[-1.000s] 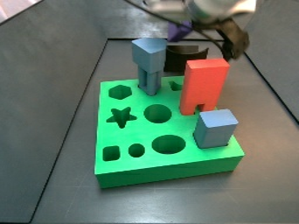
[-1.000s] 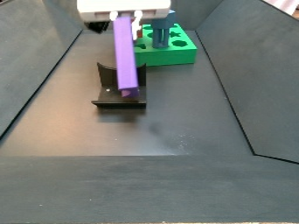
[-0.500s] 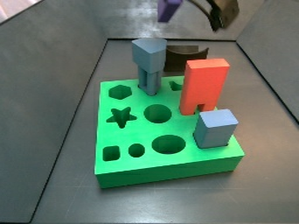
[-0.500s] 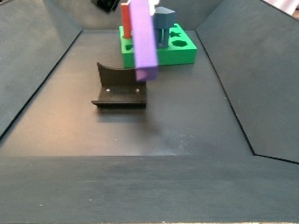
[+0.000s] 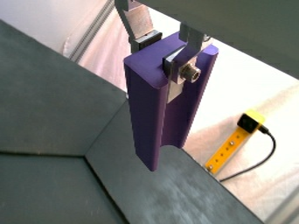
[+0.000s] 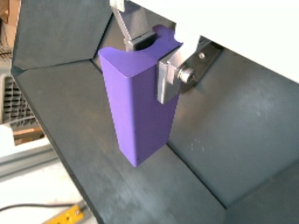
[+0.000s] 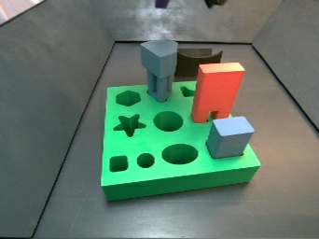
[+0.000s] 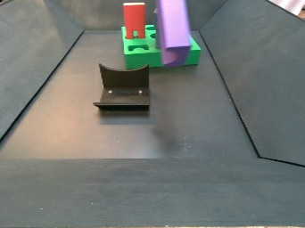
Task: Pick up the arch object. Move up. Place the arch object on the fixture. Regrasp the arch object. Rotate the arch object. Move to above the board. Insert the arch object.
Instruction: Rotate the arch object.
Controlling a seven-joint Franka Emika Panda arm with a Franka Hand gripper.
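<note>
A plain purple arch object [image 5: 162, 112] sits in the silver gripper [image 5: 166, 42], above a bright green board [image 7: 137, 177] and black fixture [image 8: 121, 89].

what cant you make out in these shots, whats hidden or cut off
- Gripper: shut on the purple arch object in both wrist views; in both side views its body is cut off by the top edge.
- Arch object: its upper end runs out of a side view's frame.
- Fixture: partly hidden behind the red block and grey-blue post in a side view.
- Board: partly hidden behind the arch object; its holes can't be told there.
</note>
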